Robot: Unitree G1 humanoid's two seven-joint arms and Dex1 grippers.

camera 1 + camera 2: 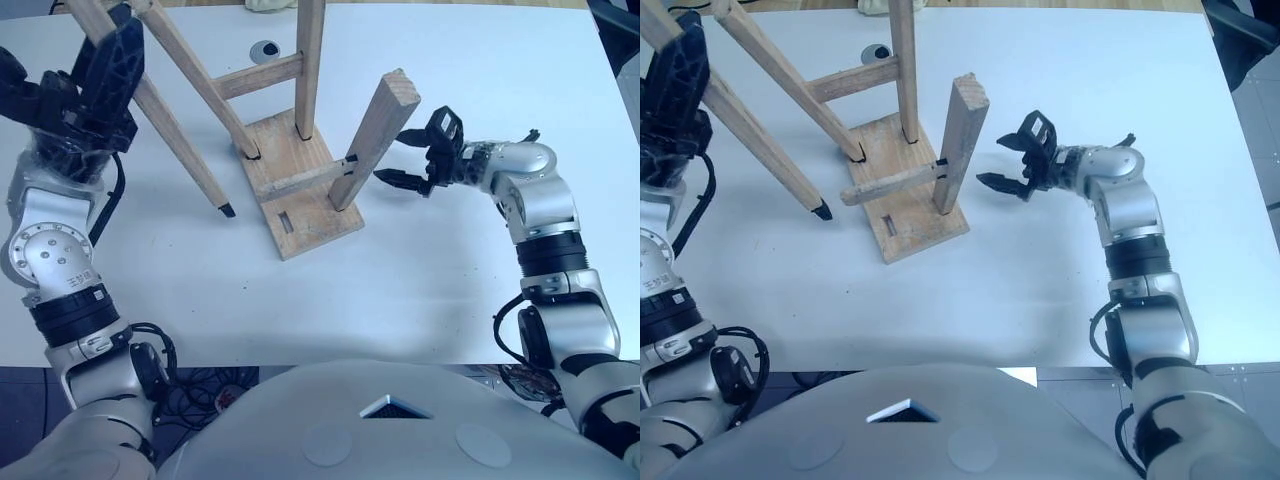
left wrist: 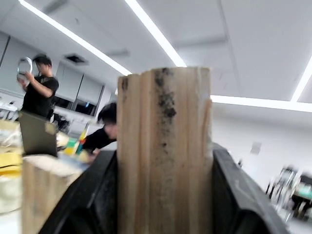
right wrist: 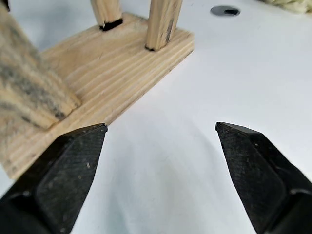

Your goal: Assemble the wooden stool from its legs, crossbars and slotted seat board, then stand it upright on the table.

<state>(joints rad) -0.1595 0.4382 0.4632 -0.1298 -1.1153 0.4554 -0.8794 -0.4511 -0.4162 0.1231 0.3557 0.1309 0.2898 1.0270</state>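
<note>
One unseated leg (image 1: 188,160) hangs clenched in the left claw (image 1: 110,60); right claw (image 1: 397,155) released. Risk: a misaligned push at the seat board (image 1: 320,225) topples the seated legs (image 1: 310,70).

**Seat board** (image 1: 312,215): pale plank lying flat, with an open slot (image 1: 287,222) near its front end. An upright leg (image 1: 310,60) and a left-leaning leg (image 1: 195,70) sit in its far slots, joined by the upper crossbar (image 1: 258,77). The third leg (image 1: 378,140) stands tilted at its right edge and carries the lower crossbar (image 1: 295,182) over the board. The fourth leg (image 1: 180,140) slants left of the board, black tip down, its top clamped in the left gripper (image 1: 100,40).
</note>
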